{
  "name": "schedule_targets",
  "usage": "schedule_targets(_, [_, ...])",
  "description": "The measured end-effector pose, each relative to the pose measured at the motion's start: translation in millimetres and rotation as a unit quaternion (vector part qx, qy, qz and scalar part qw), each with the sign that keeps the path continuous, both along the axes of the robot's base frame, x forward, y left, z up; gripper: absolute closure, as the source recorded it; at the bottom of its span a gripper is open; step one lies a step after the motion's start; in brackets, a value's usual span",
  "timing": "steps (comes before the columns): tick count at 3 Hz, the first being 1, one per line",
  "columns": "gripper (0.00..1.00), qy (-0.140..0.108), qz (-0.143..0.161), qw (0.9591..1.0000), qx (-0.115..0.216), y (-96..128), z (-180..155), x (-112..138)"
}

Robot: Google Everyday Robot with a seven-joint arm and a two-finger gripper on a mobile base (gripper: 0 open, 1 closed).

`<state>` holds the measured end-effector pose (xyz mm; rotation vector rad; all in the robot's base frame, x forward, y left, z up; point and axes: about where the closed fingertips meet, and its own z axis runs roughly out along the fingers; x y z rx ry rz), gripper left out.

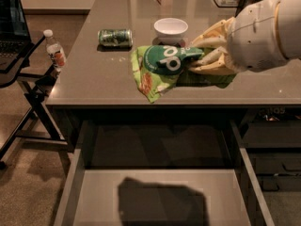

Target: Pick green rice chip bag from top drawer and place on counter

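The green rice chip bag (162, 70) is a crinkled light-green pouch with a dark green round logo. It hangs over the front part of the counter (99, 72), well above the surface. My gripper (203, 60) comes in from the right on a pale bulky arm and is shut on the bag's right side. The top drawer (160, 197) stands pulled out below the counter's front edge; its pale grey bottom holds only the arm's shadow.
A green metal can (115, 37) lies on its side at the counter's left. A white bowl (170, 29) stands behind the bag. A water bottle (54, 50) stands on a side stand at left. Dark drawers (275, 145) are at right.
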<state>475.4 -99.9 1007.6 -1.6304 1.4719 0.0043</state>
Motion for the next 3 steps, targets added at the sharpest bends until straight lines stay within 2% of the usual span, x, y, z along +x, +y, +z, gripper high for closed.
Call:
schedule_targets(1, [1.00, -0.012, 0.006, 0.9999, 0.008, 8, -7, 39])
schedule_targets(2, [1.00, -0.030, 0.002, 0.9994, 0.020, 9, -12, 91])
schedule_targets(3, [1.00, -0.046, -0.013, 0.9981, 0.038, 9, -25, 132])
